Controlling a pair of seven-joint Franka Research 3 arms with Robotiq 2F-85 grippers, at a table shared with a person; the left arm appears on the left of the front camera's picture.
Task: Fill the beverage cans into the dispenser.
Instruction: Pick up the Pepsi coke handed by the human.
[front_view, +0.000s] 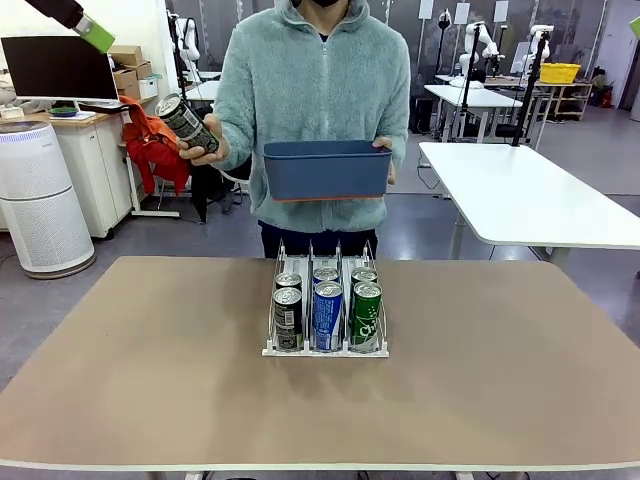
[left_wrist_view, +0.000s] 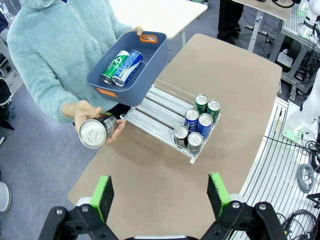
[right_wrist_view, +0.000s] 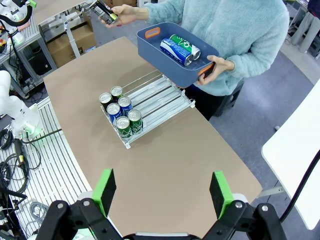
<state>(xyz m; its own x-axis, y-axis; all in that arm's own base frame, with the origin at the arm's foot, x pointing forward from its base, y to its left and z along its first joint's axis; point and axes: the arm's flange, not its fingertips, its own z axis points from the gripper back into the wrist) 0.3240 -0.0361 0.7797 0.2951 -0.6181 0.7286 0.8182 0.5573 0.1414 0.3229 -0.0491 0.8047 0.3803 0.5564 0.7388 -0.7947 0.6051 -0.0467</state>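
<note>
The white dispenser stands at mid-table with several beverage cans in its front half: dark, blue and green, two per lane. Across the table a person holds out a dark can in one hand and a dark blue tub in the other. In the tub lie a green can and a blue can. My left gripper hangs open and empty high over the table's left end. My right gripper is open and empty, high over the right end.
The rear rails of the dispenser are bare. A green pad of my left gripper shows at the top left corner. Bare brown tabletop surrounds the rack. A white table stands behind right.
</note>
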